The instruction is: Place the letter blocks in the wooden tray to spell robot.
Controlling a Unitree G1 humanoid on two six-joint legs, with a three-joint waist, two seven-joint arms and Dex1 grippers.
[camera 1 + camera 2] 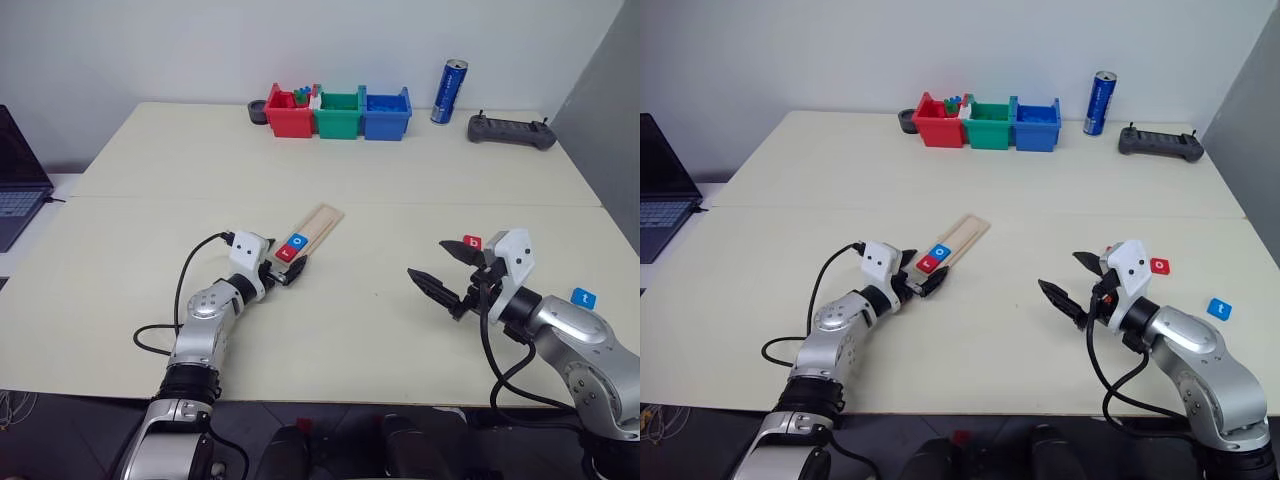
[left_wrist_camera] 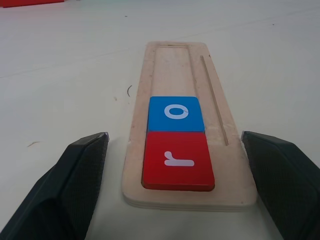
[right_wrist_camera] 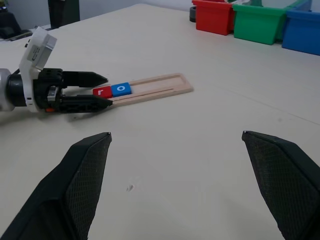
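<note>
The wooden tray [image 1: 318, 224] lies slantwise at mid-table. A red "r" block [image 2: 178, 161] and a blue "o" block [image 2: 175, 113] sit side by side at its near end. My left gripper [image 1: 292, 273] is open, with one finger on each side of that near end, and holds nothing. Over to the right, my right gripper [image 1: 428, 260] hangs open and empty above the table. Just behind it lies a red "b" block [image 1: 472, 242]. Another red block [image 1: 1160, 266] sits by its wrist, and a blue "t" block [image 1: 583, 298] lies further right.
Red [image 1: 289, 113], green [image 1: 338, 114] and blue [image 1: 385, 113] bins stand in a row at the table's back. A blue can [image 1: 449, 91] and a black controller [image 1: 511, 130] are to their right. A laptop [image 1: 18, 178] sits off the left edge.
</note>
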